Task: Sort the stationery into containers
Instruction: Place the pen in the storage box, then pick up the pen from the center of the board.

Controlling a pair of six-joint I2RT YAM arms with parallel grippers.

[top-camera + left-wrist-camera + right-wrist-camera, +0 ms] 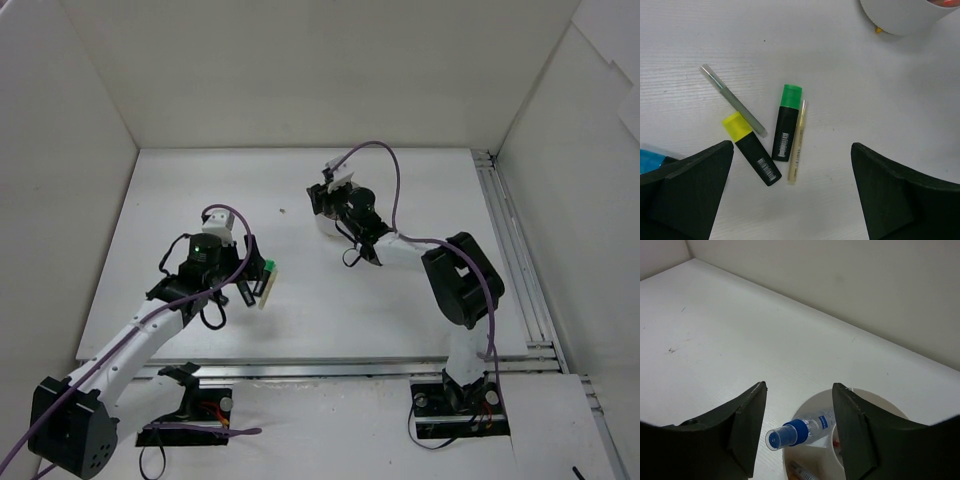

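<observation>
My left gripper (pixel 793 150) is open wide above the table, empty. Below it lie a green-capped black highlighter (pixel 787 122), a yellow-capped black highlighter (pixel 751 148), a wooden stick (pixel 797 142) and a thin clear pen (pixel 732 100). A blue object (pixel 650 160) shows at the left edge. In the top view the green cap (pixel 270 265) sits just right of the left gripper (pixel 240 283). My right gripper (pixel 800 386) is open over the white tub (pixel 815 405). A clear blue-capped tube (pixel 800 431) leans on the tub's rim between the jaws. The right gripper (pixel 322 200) hides most of the tub (pixel 323 228).
White walls enclose the table on the left, back and right. A metal rail (pixel 510 250) runs along the right side and another along the front edge. The tub's edge (pixel 905 17) shows at the top right of the left wrist view, with a small yellow bit (pixel 879 30) beside it.
</observation>
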